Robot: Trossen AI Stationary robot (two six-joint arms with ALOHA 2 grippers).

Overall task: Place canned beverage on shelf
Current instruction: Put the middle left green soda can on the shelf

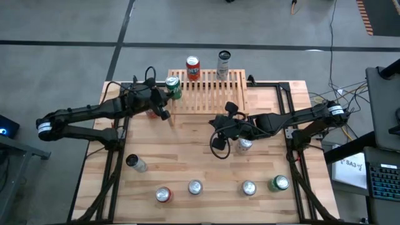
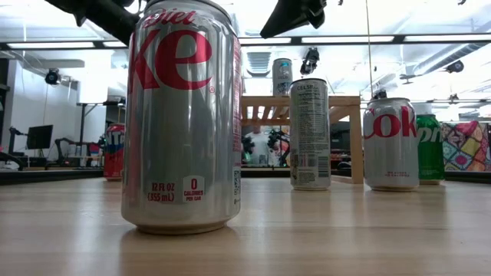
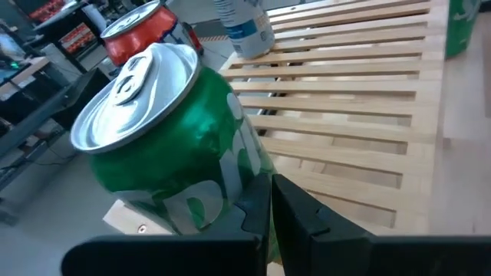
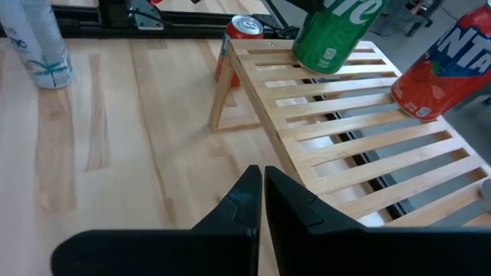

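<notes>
The shelf [image 1: 212, 94] is a low light-wood slatted rack at the table's far edge. A green can [image 1: 173, 87] stands on its left end, also seen close in the left wrist view [image 3: 176, 146]. A red can [image 1: 192, 67] and a tall silver can [image 1: 223, 64] stand along its far edge. My left gripper [image 3: 270, 201] is shut, just left of and nearer than the green can [image 1: 166, 104]. My right gripper [image 4: 263, 188] is shut and hangs above the table near the shelf's front edge [image 1: 219, 141], holding nothing. My left gripper has its shut fingertips [image 3: 259, 205] right in front of the green can's lower side wall [image 3: 222, 192], coming from the table's left and slanting slightly down. Whether they touch the can I cannot tell. The can stands upright on the slats.
A red can [image 1: 152, 112] stands on the table by the shelf's left leg. A silver can [image 1: 244, 145] sits under my right arm. A dark-topped can [image 1: 134, 162] stands at the left, and several cans [image 1: 195, 186] line the near edge.
</notes>
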